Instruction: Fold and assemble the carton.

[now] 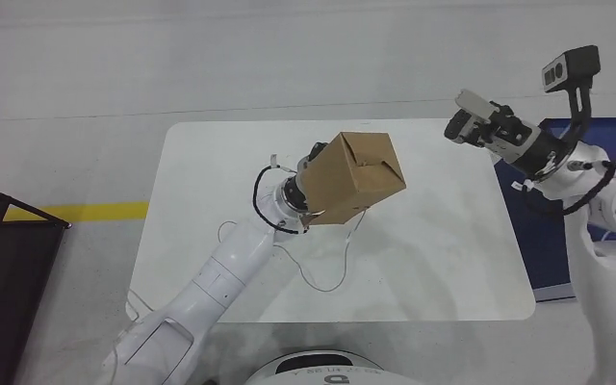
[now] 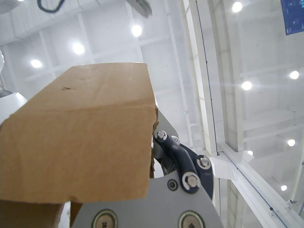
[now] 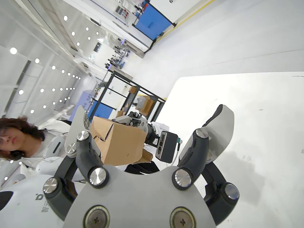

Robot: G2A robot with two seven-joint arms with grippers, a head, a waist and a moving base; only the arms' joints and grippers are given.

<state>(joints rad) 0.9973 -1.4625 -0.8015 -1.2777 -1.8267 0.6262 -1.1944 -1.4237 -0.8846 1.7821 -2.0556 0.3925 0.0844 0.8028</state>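
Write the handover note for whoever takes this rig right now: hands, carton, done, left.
Left hand: shut on the carton, holding it raised above the table.
Right hand: open, empty, near the table's far right corner, apart from the carton.
Done: carton stands as a box; the end facing away from the left hand looks folded shut.
Left: a flap at the held end sticks out loose; fold it in, then set the carton down.

Bright, even light from flaring ceiling lamps (image 2: 136, 30); wrist views curve strongly at edges.
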